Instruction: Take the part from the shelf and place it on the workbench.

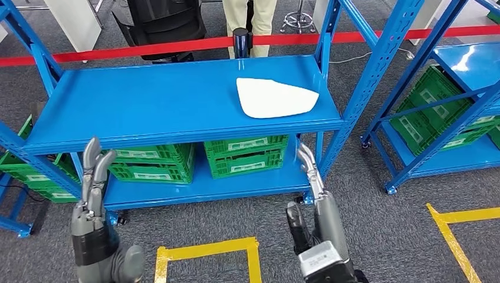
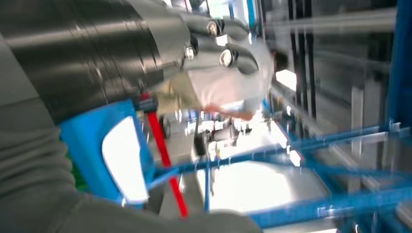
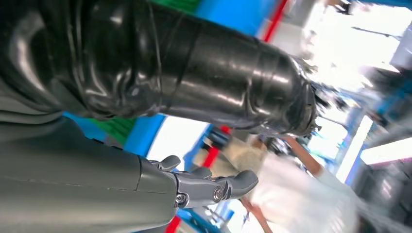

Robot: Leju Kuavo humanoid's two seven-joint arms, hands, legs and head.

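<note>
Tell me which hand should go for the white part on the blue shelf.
Right, most likely. The white part lies toward the right end of the top shelf, nearly straight above the raised right hand. The left hand is raised at the shelf's far left end. Both hands hold nothing.

One white part (image 1: 274,97) lay on the shelf (image 1: 147,100); beneath sat four green crates (image 1: 246,154); two hands (image 1: 94,171) hovered near.

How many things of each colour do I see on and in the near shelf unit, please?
White part, on top: 1
Green crates, below: 4, the other
Total: 5
</note>
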